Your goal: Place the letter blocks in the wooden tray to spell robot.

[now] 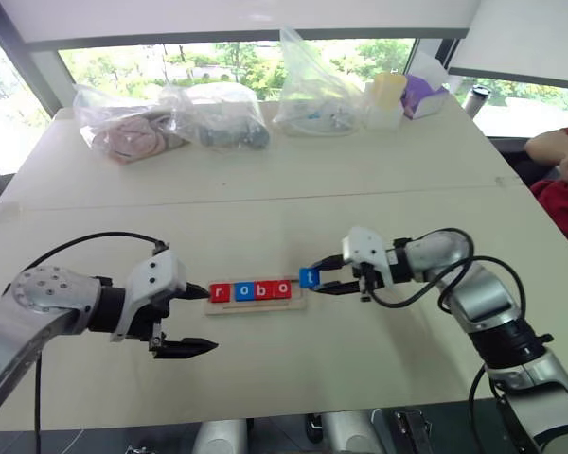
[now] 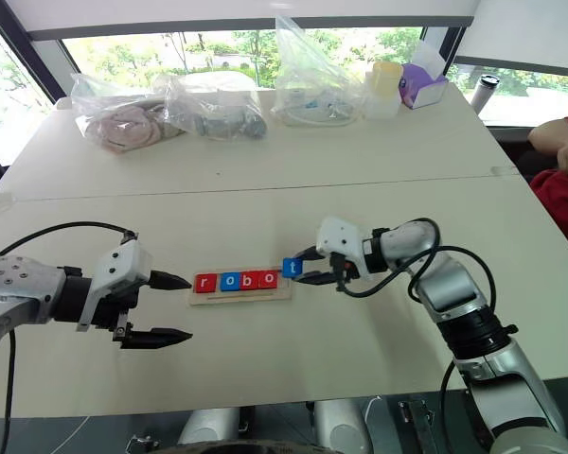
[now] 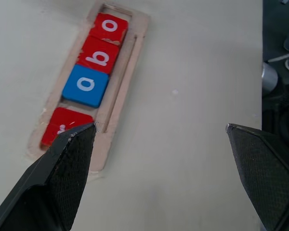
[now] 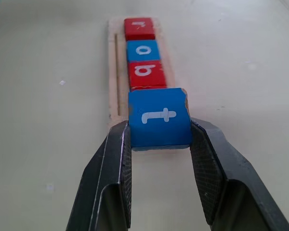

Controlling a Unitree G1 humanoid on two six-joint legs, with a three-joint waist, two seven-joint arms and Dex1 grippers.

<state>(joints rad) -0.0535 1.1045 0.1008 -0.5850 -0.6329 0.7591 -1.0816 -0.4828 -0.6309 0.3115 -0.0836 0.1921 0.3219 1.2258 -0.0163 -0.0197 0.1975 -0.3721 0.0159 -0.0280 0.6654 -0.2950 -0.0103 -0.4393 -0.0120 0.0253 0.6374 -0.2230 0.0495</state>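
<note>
The left arm reaches in from the left, its gripper [image 1: 191, 322] pointing right with jaws spread wide. The right arm bends in from the right, its gripper [image 1: 324, 282] pointing left, clamped.

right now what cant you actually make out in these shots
- Second red o block: right wrist view, nearly all hidden behind the blue t block held in the right gripper.
- Red r block: left wrist view, letter covered by a finger of the open left gripper.
- Wooden tray: its empty end slot sits under the t block in the left eye view.
- Plastic bags: contents unclear.
</note>
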